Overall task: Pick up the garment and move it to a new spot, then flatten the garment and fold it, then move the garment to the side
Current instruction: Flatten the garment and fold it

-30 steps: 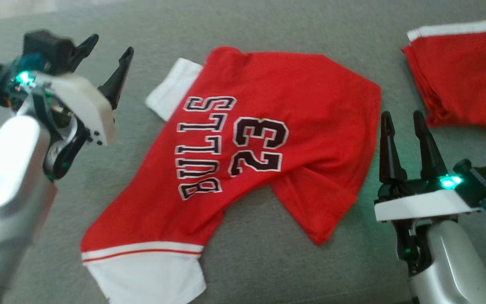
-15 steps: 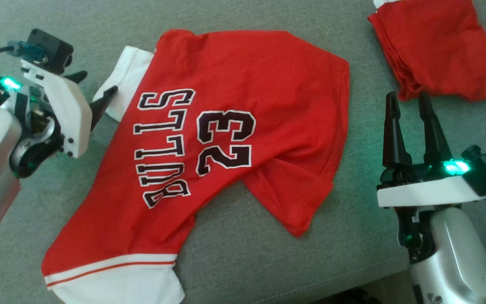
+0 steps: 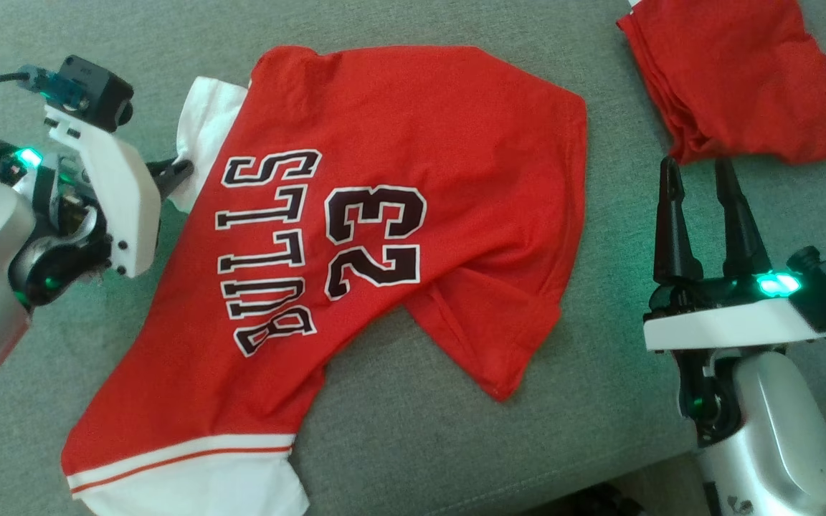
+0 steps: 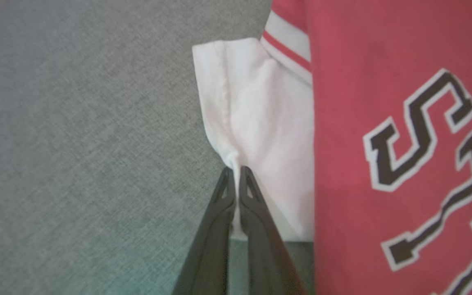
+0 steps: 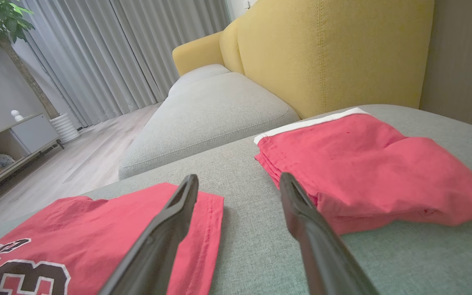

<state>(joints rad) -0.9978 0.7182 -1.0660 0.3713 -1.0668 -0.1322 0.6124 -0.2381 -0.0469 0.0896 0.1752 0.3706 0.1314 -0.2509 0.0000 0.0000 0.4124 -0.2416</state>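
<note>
Clamped tight, the left gripper [image 3: 182, 169] [image 4: 236, 172] has its two dark fingers pressed together on the outer edge of the white sleeve [image 3: 205, 122] [image 4: 260, 123], and the cloth puckers right at the tips. That sleeve belongs to the red Bulls jersey [image 3: 399, 129] [image 4: 383, 49] [image 5: 96, 221], which lies spread on the grey seat cushion [image 3: 420, 430] with the black "BULLS 23" lettering facing up. Its other white sleeve sits at the near left, and one red flap [image 3: 492, 337] is creased over along the near edge.

Over on the other side, the right gripper [image 3: 695, 163] [image 5: 238, 178] hangs with its fingers spread apart, gripping nothing, above bare cushion just beside the jersey's right edge. Its fingertips point at a folded red garment with a white band [image 3: 736, 72] [image 5: 363, 164], which rests apart from the jersey at the far right of the cushion. Behind that stands a yellow sofa back [image 5: 322, 49], with pale curtains [image 5: 117, 49] further off.
</note>
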